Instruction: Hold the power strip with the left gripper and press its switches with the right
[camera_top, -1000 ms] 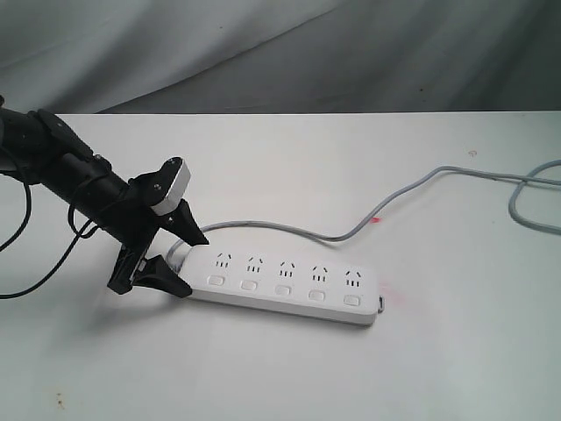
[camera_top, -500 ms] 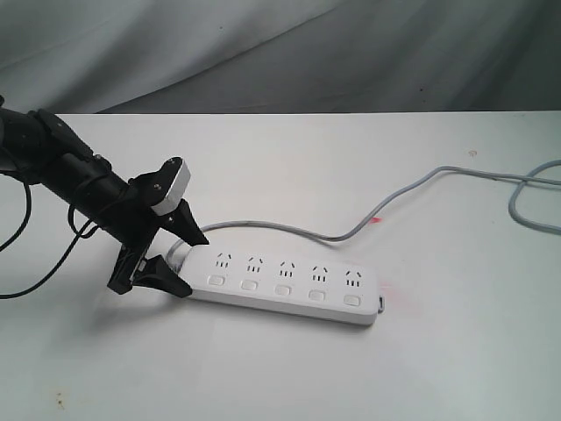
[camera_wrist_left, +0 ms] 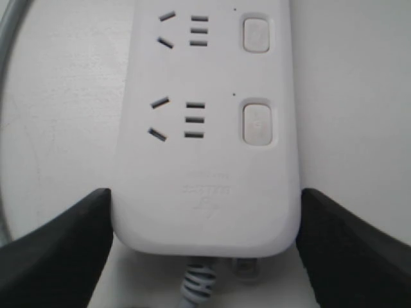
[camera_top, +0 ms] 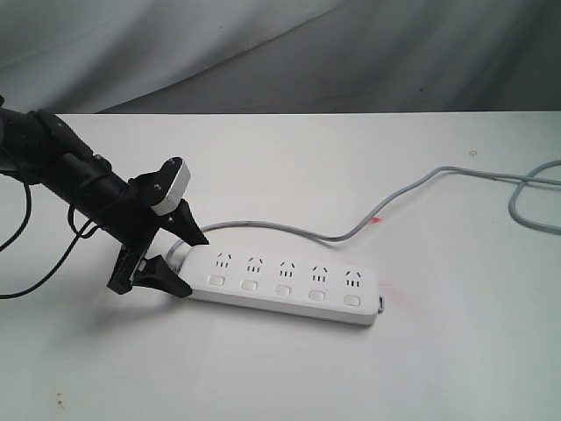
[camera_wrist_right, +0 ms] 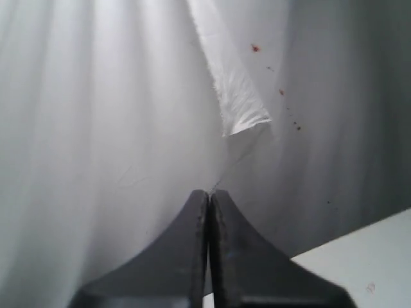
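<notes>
The white power strip [camera_top: 289, 274] lies flat on the table, its five switches [camera_top: 282, 289] in a row along the near side. My left gripper [camera_top: 195, 265] straddles the strip's left, cord end, one black finger against each long side. In the left wrist view both fingers [camera_wrist_left: 70, 237] press the sides of the power strip [camera_wrist_left: 205, 160], and two switches [camera_wrist_left: 258, 123] show beyond them. My right gripper [camera_wrist_right: 209, 192] is shut with nothing in it, points at the grey curtain, and is outside the exterior view.
The thin grey cord [camera_top: 351, 232] leaves the strip's left end, curves behind it and loops off the table's right edge [camera_top: 535, 189]. A grey curtain [camera_top: 280, 53] hangs behind the white table [camera_top: 263, 368]. Small red marks [camera_top: 377, 219] dot the tabletop.
</notes>
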Controlling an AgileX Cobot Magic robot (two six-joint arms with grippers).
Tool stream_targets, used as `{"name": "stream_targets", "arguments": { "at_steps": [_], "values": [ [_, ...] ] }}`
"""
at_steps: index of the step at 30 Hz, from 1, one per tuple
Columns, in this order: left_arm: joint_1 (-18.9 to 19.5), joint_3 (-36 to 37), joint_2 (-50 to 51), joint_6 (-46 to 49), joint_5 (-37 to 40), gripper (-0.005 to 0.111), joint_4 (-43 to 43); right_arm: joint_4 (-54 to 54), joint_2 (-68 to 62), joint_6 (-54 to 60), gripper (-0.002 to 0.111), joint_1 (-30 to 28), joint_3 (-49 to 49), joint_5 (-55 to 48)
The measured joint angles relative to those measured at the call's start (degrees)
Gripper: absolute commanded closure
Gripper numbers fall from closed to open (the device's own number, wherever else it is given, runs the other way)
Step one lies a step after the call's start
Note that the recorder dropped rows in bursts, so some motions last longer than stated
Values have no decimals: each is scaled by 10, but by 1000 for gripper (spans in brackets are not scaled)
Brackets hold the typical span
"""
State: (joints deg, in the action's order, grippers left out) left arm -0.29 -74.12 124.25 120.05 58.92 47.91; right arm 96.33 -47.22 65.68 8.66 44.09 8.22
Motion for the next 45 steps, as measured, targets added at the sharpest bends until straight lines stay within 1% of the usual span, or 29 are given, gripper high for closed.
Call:
{"name": "stream_targets", "arguments": {
  "at_steps": [2,4,7,13,18,21,27,30,34,37,40,43,45],
  "values": [
    [0,0,0,0,0,59,0,-11,6,-39,108,0,-4,16],
    [0,0,0,0,0,59,0,-17,19,-44,108,0,-5,16],
    [0,0,0,0,0,59,0,-58,47,-44,108,0,-5,11],
    [0,0,0,0,0,59,0,-179,80,-44,108,0,-5,-82],
    [0,0,0,0,0,59,0,-226,88,-79,108,0,-5,-156],
    [0,0,0,0,0,59,0,-255,90,-151,108,0,-5,-184],
    [0,0,0,0,0,59,0,-276,90,-366,108,0,-5,-198],
    [0,0,0,0,0,59,0,-304,90,-417,108,0,-5,-211],
    [0,0,0,0,0,59,0,-397,91,-465,108,0,-5,-227],
    [0,0,0,0,0,59,0,-492,96,-492,108,0,-5,-241],
    [0,0,0,0,1,59,0,-636,101,-500,108,0,-5,-293],
    [0,0,0,0,1,59,0,-768,101,-577,108,0,-5,-362],
    [0,0,0,0,1,59,0,-845,101,-657,108,0,-5,-404]
  ]
}}
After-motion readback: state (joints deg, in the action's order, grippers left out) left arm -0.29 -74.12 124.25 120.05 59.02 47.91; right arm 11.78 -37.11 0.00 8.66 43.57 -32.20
